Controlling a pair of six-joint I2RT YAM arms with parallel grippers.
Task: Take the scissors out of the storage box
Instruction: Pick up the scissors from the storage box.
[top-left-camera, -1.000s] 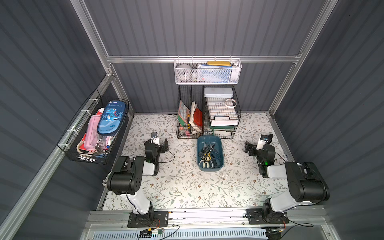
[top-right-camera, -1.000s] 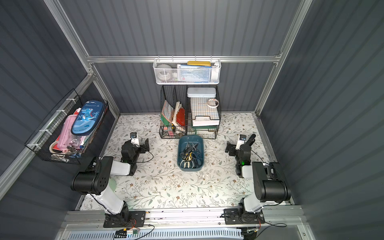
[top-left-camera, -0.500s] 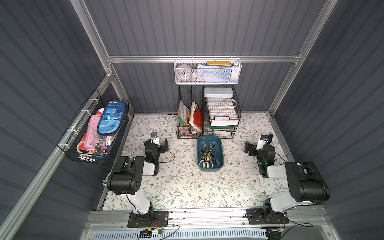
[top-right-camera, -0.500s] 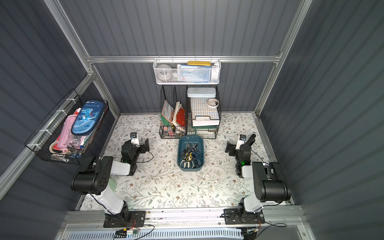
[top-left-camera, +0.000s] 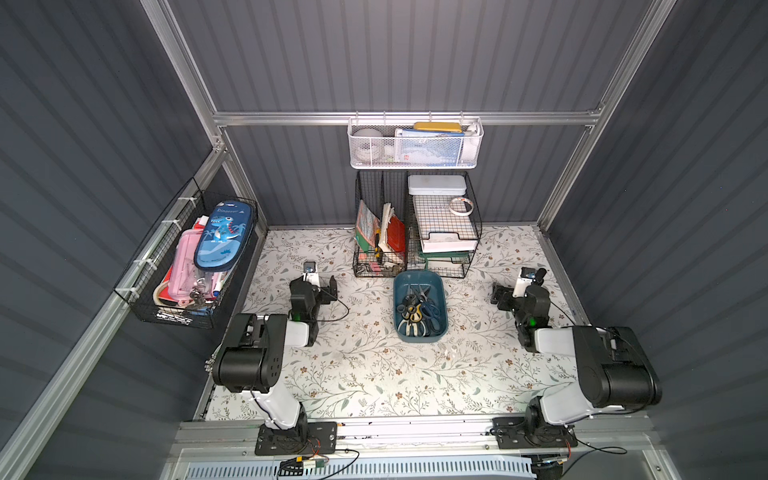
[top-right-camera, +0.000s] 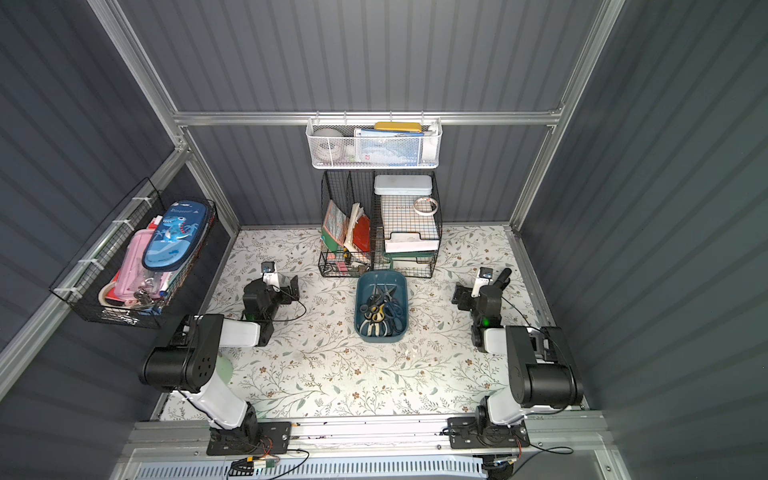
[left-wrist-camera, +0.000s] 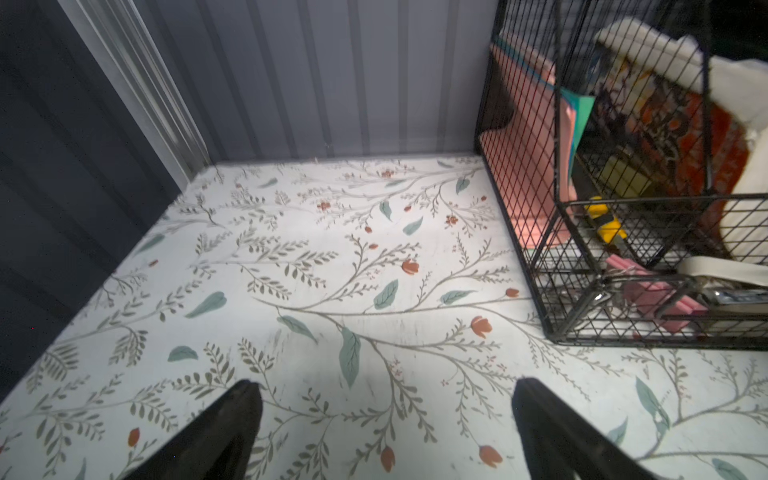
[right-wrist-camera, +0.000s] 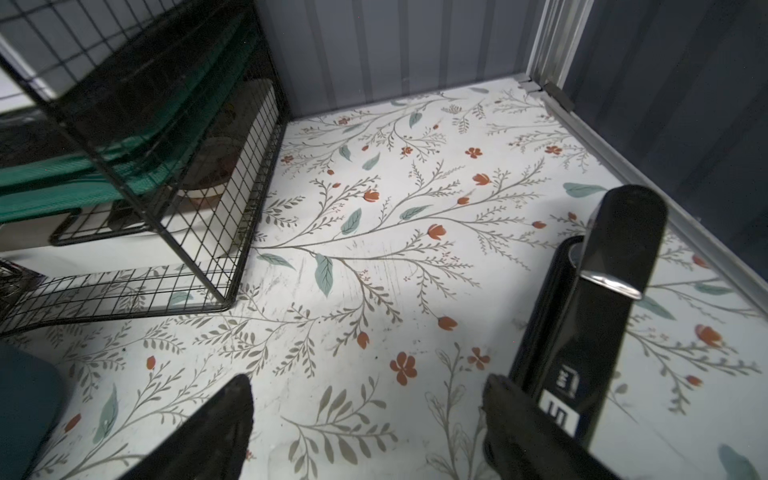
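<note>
The teal storage box (top-left-camera: 420, 332) (top-right-camera: 381, 336) sits on the floral table in both top views, just in front of the black wire baskets. Several scissors (top-left-camera: 417, 309) (top-right-camera: 380, 311) lie piled inside it, with black, blue, yellow and cream handles. My left gripper (top-left-camera: 318, 284) (top-right-camera: 276, 286) (left-wrist-camera: 384, 399) rests low, left of the box, open and empty. My right gripper (top-left-camera: 517, 289) (top-right-camera: 480, 289) (right-wrist-camera: 368, 395) rests low, right of the box, also open and empty. A corner of the box (right-wrist-camera: 25, 415) shows in the right wrist view.
Black wire baskets (top-left-camera: 415, 232) (left-wrist-camera: 623, 208) (right-wrist-camera: 145, 166) with papers and trays stand against the back wall. A white mesh basket (top-left-camera: 415, 145) hangs above them. A wire basket of pencil cases (top-left-camera: 195, 257) hangs on the left wall. A glossy black bar (right-wrist-camera: 594, 299) stands beside a right finger.
</note>
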